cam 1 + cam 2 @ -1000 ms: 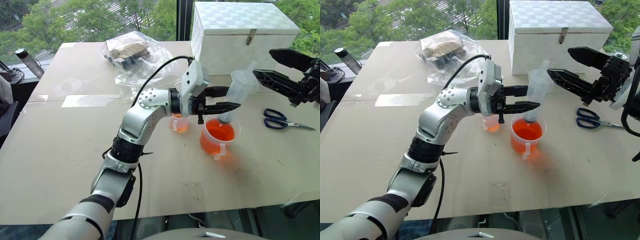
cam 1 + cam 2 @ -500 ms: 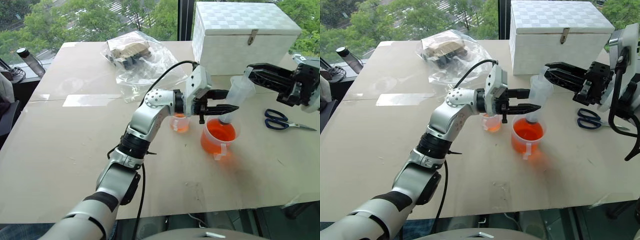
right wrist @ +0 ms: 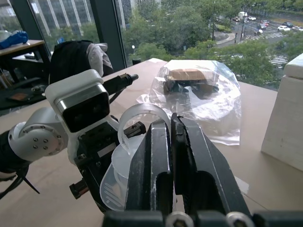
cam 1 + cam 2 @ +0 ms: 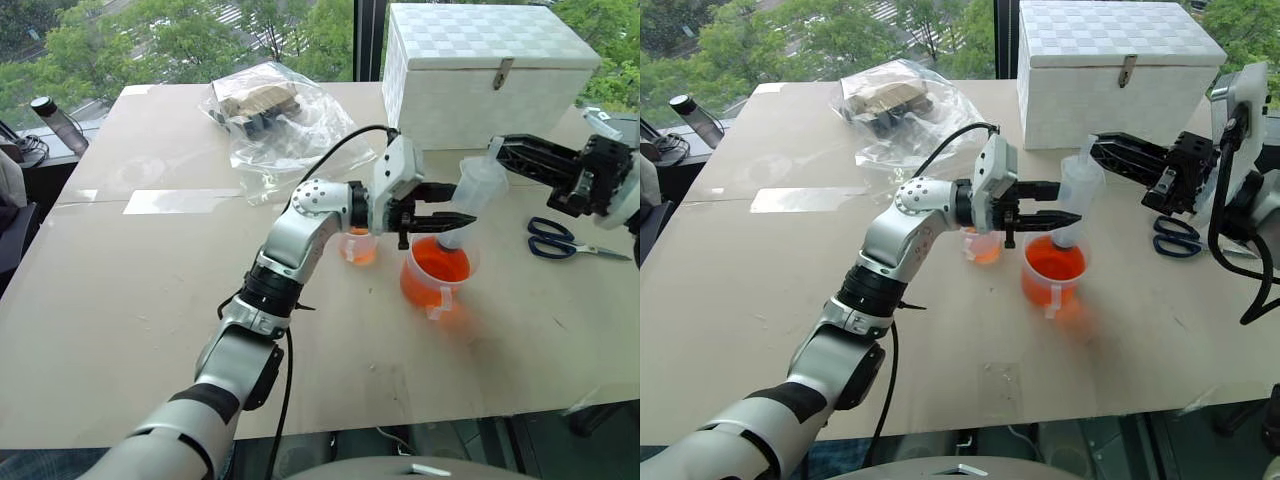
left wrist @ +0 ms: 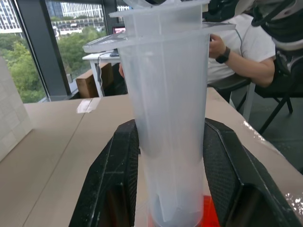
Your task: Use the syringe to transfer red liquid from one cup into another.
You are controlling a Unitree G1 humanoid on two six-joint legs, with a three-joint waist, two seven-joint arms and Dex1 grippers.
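The syringe [image 4: 470, 195] stands nearly upright over the wide handled beaker [image 4: 436, 275], its lower end dipping into the red liquid [image 4: 438, 264] there. The left claw [image 4: 452, 204] reaches in level from the robot's left and is clenched around the lower part of the clear barrel; in the left wrist view the two black fingers [image 5: 116, 170] press against either side of the barrel [image 5: 170, 118], with orange-red showing at its base. The right claw [image 4: 498, 150] comes in from the robot's right at the top of the syringe, its fingers pressed together at the plunger's ring; in the right wrist view the black fingers [image 3: 154, 161] lie flat against each other with no gap, the whitish ring [image 3: 138, 118] curving just behind them, so it reads as pinching the plunger end, though the exact contact is hard to make out.

The small narrow cup [image 4: 358, 246] with a thin orange layer sits on the counter [image 4: 120, 300] just beside the beaker, on its left, partly behind the left arm. A pair of blue-handled scissors [image 4: 565, 240] lies to the right of the beaker, well apart from it. Farther back stand a white box [image 4: 480, 70] with a latch and a crumpled clear plastic bag [image 4: 270, 115] holding some items. A person's hand wearing a wristwatch [image 5: 215, 47] appears beyond the counter in the left wrist view.
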